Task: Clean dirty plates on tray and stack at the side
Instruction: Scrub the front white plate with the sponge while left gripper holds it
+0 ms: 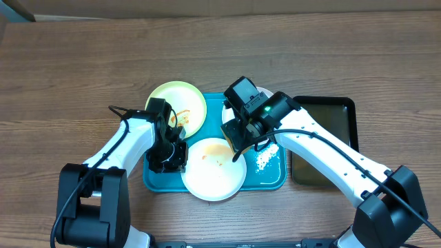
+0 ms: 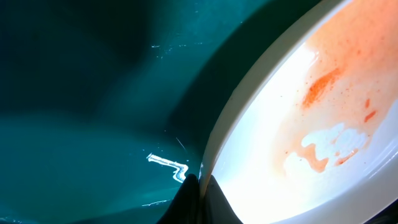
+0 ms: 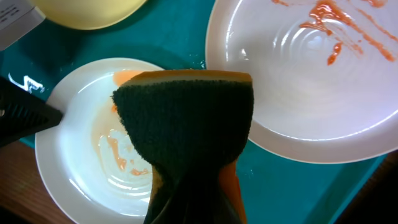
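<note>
The teal tray (image 1: pixel 272 179) holds a white plate (image 1: pixel 213 172) at the front with an orange-red smear. A pale yellow-green plate (image 1: pixel 178 103) with sauce lies at the tray's back left. My left gripper (image 1: pixel 180 155) is shut on the front plate's left rim; in the left wrist view the fingers (image 2: pixel 200 186) pinch that rim (image 2: pixel 249 112). My right gripper (image 1: pixel 238 138) is shut on an orange sponge with a dark scouring face (image 3: pixel 186 118), held just above the front plate (image 3: pixel 74 149). A second white plate (image 3: pixel 311 81) with red streaks lies beside it, mostly hidden under the right arm in the overhead view.
A smaller black tray (image 1: pixel 331 138) lies on the wooden table right of the teal tray. White glare shows on the teal tray's right part. The yellow-green plate's edge (image 3: pixel 87 12) shows at the top of the right wrist view.
</note>
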`<action>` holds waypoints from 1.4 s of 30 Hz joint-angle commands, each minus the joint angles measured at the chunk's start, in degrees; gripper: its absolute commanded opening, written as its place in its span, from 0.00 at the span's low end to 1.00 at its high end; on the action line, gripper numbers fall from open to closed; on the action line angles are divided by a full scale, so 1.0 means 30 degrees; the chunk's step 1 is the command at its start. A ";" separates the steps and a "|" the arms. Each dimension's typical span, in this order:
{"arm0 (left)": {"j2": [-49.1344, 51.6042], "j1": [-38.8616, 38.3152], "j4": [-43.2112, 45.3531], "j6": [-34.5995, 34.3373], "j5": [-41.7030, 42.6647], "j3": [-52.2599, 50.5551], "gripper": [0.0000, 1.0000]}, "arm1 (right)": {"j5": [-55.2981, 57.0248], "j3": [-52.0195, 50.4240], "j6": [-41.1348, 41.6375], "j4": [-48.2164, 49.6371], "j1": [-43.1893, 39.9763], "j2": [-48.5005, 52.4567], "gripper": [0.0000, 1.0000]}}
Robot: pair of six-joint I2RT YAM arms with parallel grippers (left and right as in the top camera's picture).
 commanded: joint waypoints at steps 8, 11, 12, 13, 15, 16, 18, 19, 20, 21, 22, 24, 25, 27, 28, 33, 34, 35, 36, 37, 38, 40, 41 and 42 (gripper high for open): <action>0.0087 -0.0007 0.0481 0.0182 0.0627 0.0248 0.04 | -0.1268 -0.0313 -0.1246 0.1020 0.0984 -0.0466 0.04; 0.0087 -0.0007 0.0729 -0.0109 0.0597 0.0248 0.04 | -0.1268 -0.1406 -0.1158 0.2499 0.1668 -0.0131 0.04; 0.0087 -0.0007 0.0750 -0.0109 0.0590 0.0248 0.04 | -0.1268 -0.1676 -0.1144 0.2871 0.1770 0.0051 0.06; 0.0087 -0.0007 0.0780 -0.0102 0.0546 0.0248 0.04 | -0.1268 -0.1909 -0.1093 0.3220 0.1880 0.0226 0.09; 0.0087 -0.0007 0.0801 -0.0102 0.0554 0.0248 0.04 | -0.1268 -0.2200 -0.1093 0.3810 0.1989 0.0714 0.10; 0.0087 -0.0007 0.0801 -0.0102 0.0554 0.0248 0.04 | -0.1268 -0.2244 -0.1093 0.3978 0.1996 0.0889 0.10; 0.0087 -0.0007 0.0794 -0.0102 0.0554 0.0248 0.04 | -0.1260 -0.2251 -0.1093 0.4291 0.1989 0.1275 0.11; 0.0087 -0.0007 0.0801 -0.0102 0.0554 0.0248 0.04 | -0.1268 -0.2251 -0.1100 0.4386 0.1989 0.1362 0.15; 0.0087 -0.0007 0.0801 -0.0102 0.0554 0.0248 0.04 | -0.1268 -0.2251 -0.1100 0.4459 0.1989 0.1370 0.20; 0.0087 -0.0007 0.0801 -0.0102 0.0554 0.0248 0.04 | -0.1268 -0.2251 -0.1100 0.4532 0.1989 0.1370 0.25; 0.0087 -0.0007 0.0801 -0.0102 0.0554 0.0248 0.04 | -0.1268 -0.2244 -0.1100 0.4568 0.1996 0.1362 0.27; 0.0087 -0.0007 0.0801 -0.0102 0.0554 0.0248 0.04 | -0.1268 -0.2237 -0.1100 0.4554 0.1989 0.1362 0.41; 0.0087 -0.0007 0.0801 -0.0102 0.0554 0.0248 0.04 | -0.1275 -0.2222 -0.1100 0.4554 0.1989 0.1362 0.48; 0.0087 -0.0007 0.0801 -0.0102 0.0554 0.0248 0.04 | -0.1275 -0.2157 -0.1107 0.4568 0.1996 0.1362 0.54; 0.0087 -0.0007 0.0801 -0.0102 0.0554 0.0248 0.04 | -0.1275 -0.2106 -0.1107 0.4554 0.1996 0.1362 0.57; 0.0087 -0.0007 0.0801 -0.0102 0.0554 0.0248 0.04 | -0.1268 -0.2251 -0.1246 0.4452 0.2120 0.1370 0.72; 0.0087 -0.0007 0.0801 -0.0109 0.0554 0.0248 0.04 | -0.1268 -0.2375 -0.1246 0.4503 0.2135 0.1370 0.71; 0.0087 -0.0007 0.0801 -0.0109 0.0554 0.0248 0.04 | -0.1268 -0.2528 -0.1239 0.4605 0.2135 0.1370 0.71; 0.0087 -0.0007 0.0794 -0.0109 0.0554 0.0248 0.04 | -0.1275 -0.2739 -0.1231 0.4728 0.2142 0.1370 0.71; 0.0087 -0.0007 0.0801 -0.0109 0.0554 0.0248 0.04 | -0.1275 -0.2892 -0.1231 0.4794 0.2157 0.1370 0.71; 0.0087 -0.0007 0.0801 -0.0109 0.0554 0.0248 0.04 | -0.1275 -0.3096 -0.1224 0.4881 0.2193 0.1392 0.71; 0.0087 -0.0007 0.0801 -0.0109 0.0554 0.0248 0.04 | -0.1275 -0.3337 -0.1231 0.5129 0.2346 0.1392 0.70; 0.0087 -0.0007 0.0809 -0.0109 0.0554 0.0248 0.04 | -0.1268 -0.3519 -0.1239 0.5457 0.2521 0.1392 0.68; 0.0087 -0.0007 0.0801 -0.0109 0.0554 0.0248 0.04 | -0.1268 -0.3592 -0.1239 0.5588 0.2630 0.1392 0.68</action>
